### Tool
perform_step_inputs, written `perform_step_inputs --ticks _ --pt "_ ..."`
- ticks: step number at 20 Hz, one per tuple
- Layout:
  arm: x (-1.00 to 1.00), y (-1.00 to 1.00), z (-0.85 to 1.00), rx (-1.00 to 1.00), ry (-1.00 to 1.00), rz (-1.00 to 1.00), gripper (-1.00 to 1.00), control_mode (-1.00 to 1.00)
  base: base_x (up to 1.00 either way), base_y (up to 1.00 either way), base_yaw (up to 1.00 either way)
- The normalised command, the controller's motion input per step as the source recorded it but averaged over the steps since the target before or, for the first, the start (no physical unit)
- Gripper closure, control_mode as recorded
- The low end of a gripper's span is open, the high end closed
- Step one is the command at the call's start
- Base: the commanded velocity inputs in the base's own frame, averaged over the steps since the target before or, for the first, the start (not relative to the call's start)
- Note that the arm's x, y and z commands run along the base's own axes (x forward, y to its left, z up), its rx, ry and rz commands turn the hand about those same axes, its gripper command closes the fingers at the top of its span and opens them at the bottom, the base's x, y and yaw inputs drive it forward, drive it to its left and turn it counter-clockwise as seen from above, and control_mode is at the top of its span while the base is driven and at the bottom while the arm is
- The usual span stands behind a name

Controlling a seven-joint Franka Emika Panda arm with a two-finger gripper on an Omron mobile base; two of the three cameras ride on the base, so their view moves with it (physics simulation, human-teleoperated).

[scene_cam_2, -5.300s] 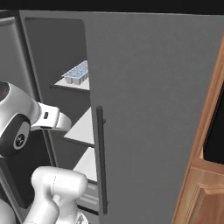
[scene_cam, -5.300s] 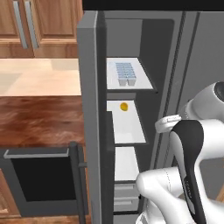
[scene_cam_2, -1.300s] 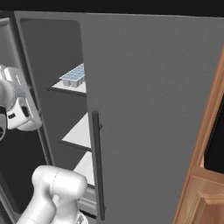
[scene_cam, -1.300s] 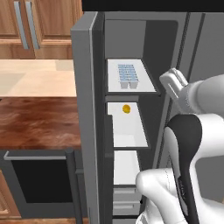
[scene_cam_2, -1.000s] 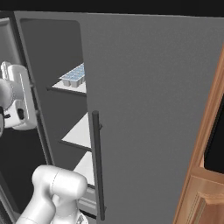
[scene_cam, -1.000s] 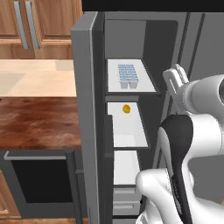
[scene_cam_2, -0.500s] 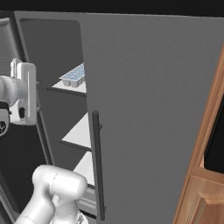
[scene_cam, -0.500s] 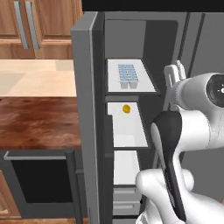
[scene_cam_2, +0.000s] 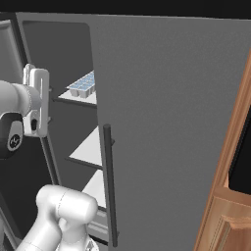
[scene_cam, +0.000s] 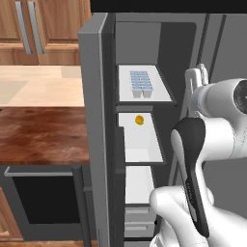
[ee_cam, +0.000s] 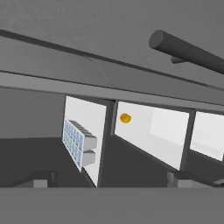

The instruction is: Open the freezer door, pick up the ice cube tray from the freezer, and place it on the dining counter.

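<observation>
ice cube tray (scene_cam: 140, 82) shelved, pincer (scene_cam: 196, 77) apart, open

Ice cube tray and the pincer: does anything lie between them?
No. In the left base view, bare white shelf and open air separate the ice cube tray from the open pincer.

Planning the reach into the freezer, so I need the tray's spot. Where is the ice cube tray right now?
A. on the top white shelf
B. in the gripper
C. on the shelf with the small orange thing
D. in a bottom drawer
A: the ice cube tray sits on the top shelf, above the small orange thing.
</observation>
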Motion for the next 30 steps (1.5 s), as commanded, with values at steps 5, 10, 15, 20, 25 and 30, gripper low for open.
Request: perform_step_inputs --ticks 5,10,15,20,25,30 --pt "0.16 0.02 -0.02 0.0 -0.04 0.0 -1.0 -1.0 0.0 0.0 0.0" --pt "0.11 0.0 0.0 0.0 -0.05 0.0 -1.0 -1.0 0.0 0.0 0.0" --pt "0.14 0.0 0.0 0.01 -0.01 0.0 -1.0 -1.0 0.0 0.0 0.0" --pt "0.2 0.0 0.0 0.0 0.0 0.0 -1.0 -1.0 0.0 0.0 0.0" --pt "0.15 0.0 0.0 0.0 0.0 0.0 -1.0 -1.0 0.0 0.0 0.0" --pt "0.18 0.0 0.0 0.0 0.0 0.0 -1.0 -1.0 0.0 0.0 0.0"
